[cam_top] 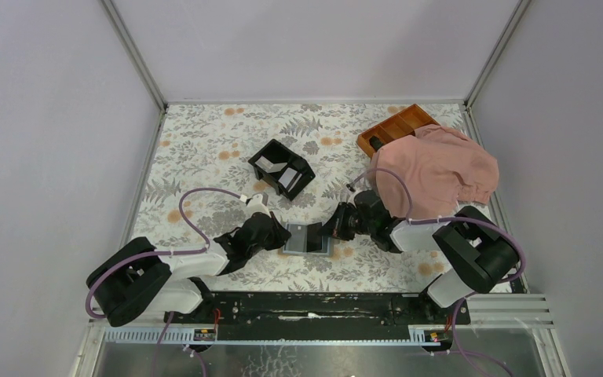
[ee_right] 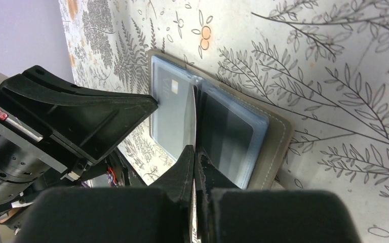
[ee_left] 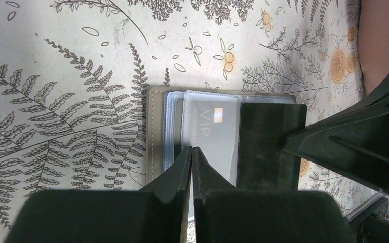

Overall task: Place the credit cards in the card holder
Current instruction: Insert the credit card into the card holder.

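Observation:
The card holder (cam_top: 292, 250) lies open on the floral table between my two grippers. A grey credit card marked VIP (ee_left: 210, 131) sits face up in a clear sleeve on its left half, and the same card (ee_right: 169, 109) shows in the right wrist view. My left gripper (ee_left: 192, 149) is shut with nothing between the fingers, its tips over that card. My right gripper (ee_right: 195, 148) is shut on a dark sleeve page (ee_left: 271, 147) and holds it upright from the spine. From above, the left gripper (cam_top: 283, 233) and the right gripper (cam_top: 331, 230) flank the holder.
A black two-compartment box (cam_top: 283, 167) with pale flat pieces inside stands behind the holder. At the back right an orange-brown tray (cam_top: 396, 126) is partly covered by a pink cloth (cam_top: 440, 169). The arms' black rail (cam_top: 314, 306) runs along the near edge.

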